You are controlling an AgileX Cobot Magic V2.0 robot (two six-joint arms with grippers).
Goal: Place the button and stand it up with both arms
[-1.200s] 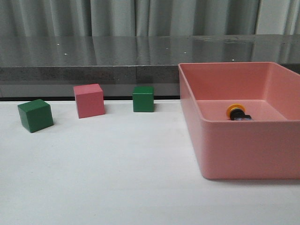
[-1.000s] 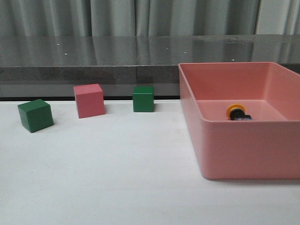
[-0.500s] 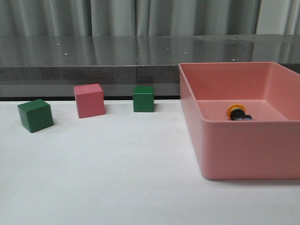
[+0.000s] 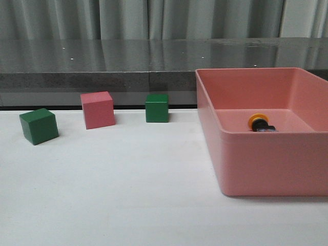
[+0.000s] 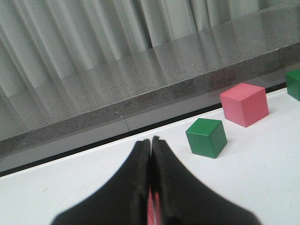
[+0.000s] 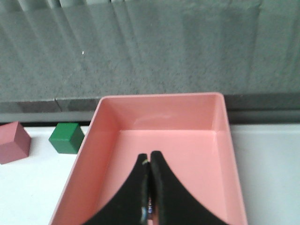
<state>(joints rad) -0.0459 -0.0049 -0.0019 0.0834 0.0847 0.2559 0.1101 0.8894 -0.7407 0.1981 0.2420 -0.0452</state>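
Button (image 4: 260, 124): lying on its side in the pink bin (image 4: 266, 164), yellow cap facing left.
Left gripper (image 5: 151, 145): fingers pressing together.
Right gripper (image 6: 148, 160): fingers pressing together.

No readable text, label, brand, number or sign appeared in any view. The cube faces (green and pink alike), the pink bin's walls, the grey ledge and the curtain at the top of the frame all showed plain, unmarked surfaces.
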